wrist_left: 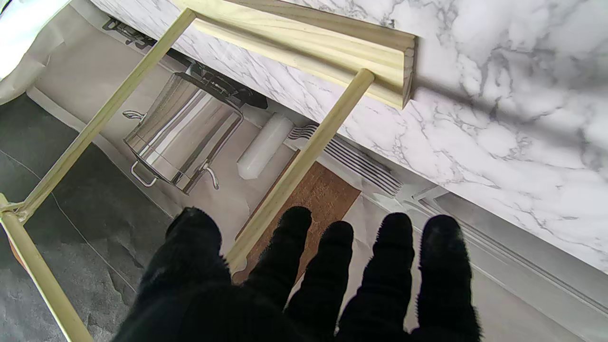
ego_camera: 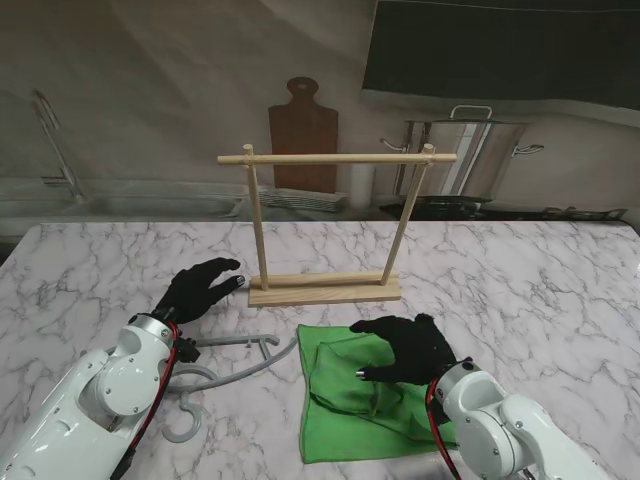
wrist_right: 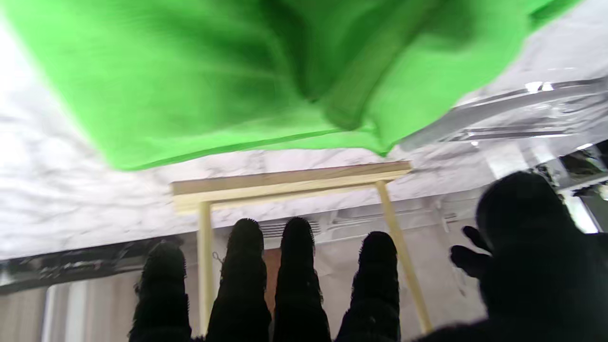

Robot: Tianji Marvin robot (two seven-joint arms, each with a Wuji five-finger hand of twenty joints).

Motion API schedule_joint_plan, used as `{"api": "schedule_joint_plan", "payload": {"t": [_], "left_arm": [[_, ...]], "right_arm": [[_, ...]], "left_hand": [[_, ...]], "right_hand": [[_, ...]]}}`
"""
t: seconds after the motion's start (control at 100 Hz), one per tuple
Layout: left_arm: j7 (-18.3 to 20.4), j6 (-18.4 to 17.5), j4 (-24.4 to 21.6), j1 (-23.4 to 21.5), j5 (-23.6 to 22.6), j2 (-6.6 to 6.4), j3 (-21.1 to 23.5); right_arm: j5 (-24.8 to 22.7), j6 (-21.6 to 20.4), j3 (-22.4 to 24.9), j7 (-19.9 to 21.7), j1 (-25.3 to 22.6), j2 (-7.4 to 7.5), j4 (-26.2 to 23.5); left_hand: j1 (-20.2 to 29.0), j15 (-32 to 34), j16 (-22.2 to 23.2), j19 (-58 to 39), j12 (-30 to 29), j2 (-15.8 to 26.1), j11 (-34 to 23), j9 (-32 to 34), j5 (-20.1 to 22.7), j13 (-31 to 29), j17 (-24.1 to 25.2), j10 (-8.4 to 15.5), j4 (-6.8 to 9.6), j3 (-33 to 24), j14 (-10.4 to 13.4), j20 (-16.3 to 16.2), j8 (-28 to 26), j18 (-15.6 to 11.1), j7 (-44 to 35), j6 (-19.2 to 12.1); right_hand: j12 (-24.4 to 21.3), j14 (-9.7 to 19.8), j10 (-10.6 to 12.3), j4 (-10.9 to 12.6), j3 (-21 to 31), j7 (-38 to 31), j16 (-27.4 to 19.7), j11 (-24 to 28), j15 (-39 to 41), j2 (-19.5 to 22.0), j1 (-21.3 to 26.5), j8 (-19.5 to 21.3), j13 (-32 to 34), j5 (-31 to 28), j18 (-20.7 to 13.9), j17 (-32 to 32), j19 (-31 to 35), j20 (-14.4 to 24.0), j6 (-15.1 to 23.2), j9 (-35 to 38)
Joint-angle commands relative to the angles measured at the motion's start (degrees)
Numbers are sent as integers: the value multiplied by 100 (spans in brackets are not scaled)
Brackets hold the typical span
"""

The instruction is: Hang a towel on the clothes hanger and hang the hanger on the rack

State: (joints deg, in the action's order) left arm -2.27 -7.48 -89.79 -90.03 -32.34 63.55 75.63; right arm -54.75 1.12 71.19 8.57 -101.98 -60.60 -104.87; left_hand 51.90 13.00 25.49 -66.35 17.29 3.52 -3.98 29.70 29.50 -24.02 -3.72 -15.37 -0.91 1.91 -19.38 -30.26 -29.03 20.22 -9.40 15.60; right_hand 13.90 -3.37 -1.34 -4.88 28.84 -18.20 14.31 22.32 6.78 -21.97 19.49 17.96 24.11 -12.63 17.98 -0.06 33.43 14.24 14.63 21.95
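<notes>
Both white arms are seen nearest the camera, rising from the bottom corners of the stand's view, over the marble table [ego_camera: 560, 270], the largest thing in sight. At about twelve o'clock from the table's middle the wooden rack [ego_camera: 325, 288] is stood upright, its top bar bare. At roughly five o'clock from the rack's base the green towel [ego_camera: 335, 425] is laid flat and rumpled on the marble. To its nine o'clock side the grey hanger [ego_camera: 225, 375] is laid flat, its hook turned toward the near edge; it is touched by neither hand. The right hand [ego_camera: 408, 350] is held over the towel's far edge with its fingers [wrist_right: 297, 266] spread and straight, nothing pinched; whether the cloth is touched cannot be told. The left hand [ego_camera: 200, 288] is held near the rack's left foot, at eleven o'clock from the hanger, its fingers [wrist_left: 394, 266] likewise spread and empty. Nothing of the task is judged done: the towel is yet to be lifted and draped on the hanger, and the hanger is yet to be hooked on the rack.
</notes>
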Motion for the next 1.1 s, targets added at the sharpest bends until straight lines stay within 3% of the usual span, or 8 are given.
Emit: {"api": "schedule_joint_plan", "payload": {"t": [0.0,0.11,0.28,0.4,0.58,0.67,0.85,1.09], "left_arm": [[75,8,-8,-9,-5,3,-16],[81,7,-6,-5,-13,1,-22],[98,12,4,9,-19,-3,-43],[108,20,13,23,-28,-6,-61],[127,50,14,38,-36,-9,-89],[133,59,18,47,-40,-10,-102],[139,63,20,50,-45,-12,-112],[120,59,18,47,-75,-12,-111]], "right_arm": [[21,-27,182,98,-16,64,105],[-195,-111,506,418,-80,108,120],[-502,-306,905,854,-160,169,167],[-605,-380,1080,1374,-143,228,208],[-725,-324,1070,1965,-54,298,326],[-829,-260,1016,2044,-35,308,376],[-953,-268,977,2212,-57,327,358],[-1284,-309,803,1920,-34,314,482]], "left_hand": [[11,-47,22,3483,-7,302,39,-157,-181,67,100,-6,-40,41,46,-110,31,16,101,-39],[9,-48,22,3484,-7,304,42,-162,-180,70,99,-2,-40,42,56,-110,30,15,100,-37],[8,-48,21,3489,-8,311,44,-166,-183,68,104,-8,-39,40,56,-107,31,16,101,-38],[12,-48,21,3489,-9,307,44,-166,-181,68,102,-4,-38,37,57,-107,30,8,100,-41],[10,-50,20,3493,-9,310,44,-167,-187,71,104,-5,-39,38,52,-105,31,12,102,-41],[10,-52,19,3498,-9,308,44,-170,-189,75,109,-1,-38,37,55,-103,31,20,103,-40],[2,-57,17,3521,-11,305,47,-184,-194,83,127,0,-40,42,67,-94,32,23,105,-44],[-11,-67,12,3606,-14,304,53,-212,-205,92,187,2,-41,43,77,-58,33,32,109,-48]], "right_hand": [[-80,99,144,144,165,157,-187,-163,-241,-343,291,-121,-229,352,-120,-165,-69,31,378,-330],[-207,117,169,254,599,449,-334,-370,-410,-786,533,-192,-485,637,-169,-181,-303,-17,404,-728],[-495,92,173,407,2774,1930,-545,-878,-599,-1439,536,270,-781,406,-112,-162,-631,24,208,-1173],[-773,75,130,517,3370,2059,-690,-1505,-711,-1514,558,64,-1019,391,-88,-225,-855,-103,84,-1238],[-1006,52,77,437,2867,2091,-944,-2055,-787,-1576,247,-747,-1348,342,-54,-320,-1133,-266,-97,-1306],[-1071,32,70,33,713,2070,-1083,-2206,-800,-1094,-198,-1131,-1426,317,2,-346,-1267,-397,-154,-1318],[-1187,-8,90,-236,1305,2101,-1171,-2313,-816,-1362,-1584,-1404,-1466,303,98,-376,-1344,-564,-223,-1355],[-1412,-89,76,-350,1435,2276,-1231,-2480,-821,-1404,-1740,-1983,-1396,270,243,-344,-1293,-706,-337,-1211]]}}
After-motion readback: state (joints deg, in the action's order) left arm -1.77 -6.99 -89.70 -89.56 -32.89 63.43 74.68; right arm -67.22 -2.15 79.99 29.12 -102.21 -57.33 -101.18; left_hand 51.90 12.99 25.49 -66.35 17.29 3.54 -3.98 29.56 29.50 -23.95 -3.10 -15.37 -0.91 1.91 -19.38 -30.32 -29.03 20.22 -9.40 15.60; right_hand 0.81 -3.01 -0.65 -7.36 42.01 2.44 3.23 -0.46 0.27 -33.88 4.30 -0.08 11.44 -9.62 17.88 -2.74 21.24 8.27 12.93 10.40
